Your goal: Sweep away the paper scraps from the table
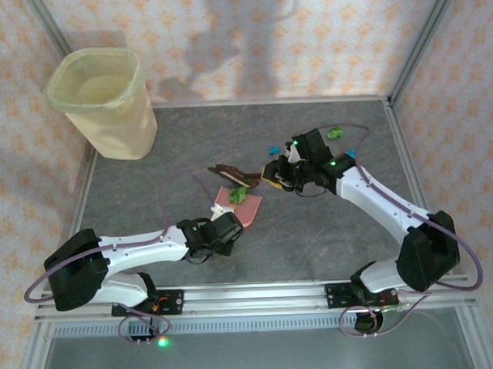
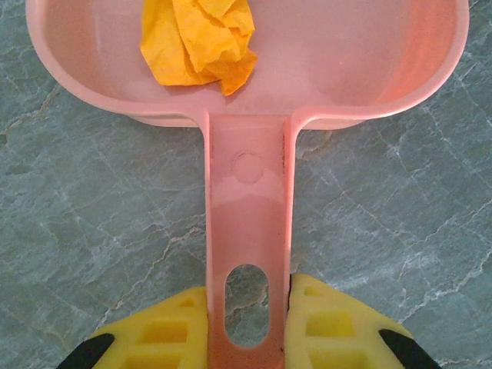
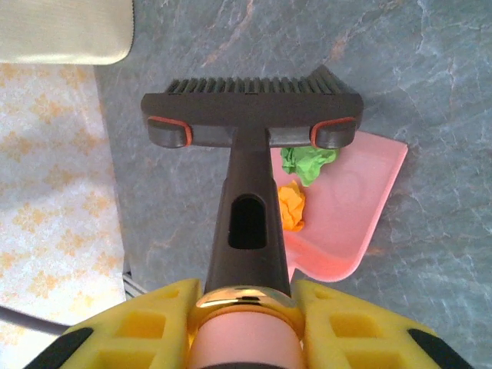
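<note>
Above the arms, the top external view shows the table [image 1: 330, 246] with a pink dustpan [image 1: 246, 207] lying near its middle and a pale bin [image 1: 106, 100] at the far left corner. The left gripper [image 1: 222, 219] holds the pan by its handle, presumably to steady it against the sweeping. The right gripper [image 1: 283, 173] holds out a dark hand brush [image 1: 230, 170] just beyond the pan's mouth. Loose paper scraps [image 1: 335, 133], green and blue, lie behind the right arm, well apart from the pan, so the sweeping looks part-done.

Left wrist view: the left gripper [image 2: 247, 323] has its yellow jaws closed snugly on either side of the dustpan handle [image 2: 247, 200]. An orange wad [image 2: 200, 42] rests in the pan, against its back wall.

Right wrist view: the right gripper [image 3: 246, 307] is clamped around the brush's rounded pink-and-gold grip, with the bristled head [image 3: 250, 115] pointing away. A green wad [image 3: 307, 161] and an orange wad [image 3: 292, 206] sit in the dustpan [image 3: 354, 207] beside the brush neck. Whether the bristles touch the stone surface cannot be told.
</note>
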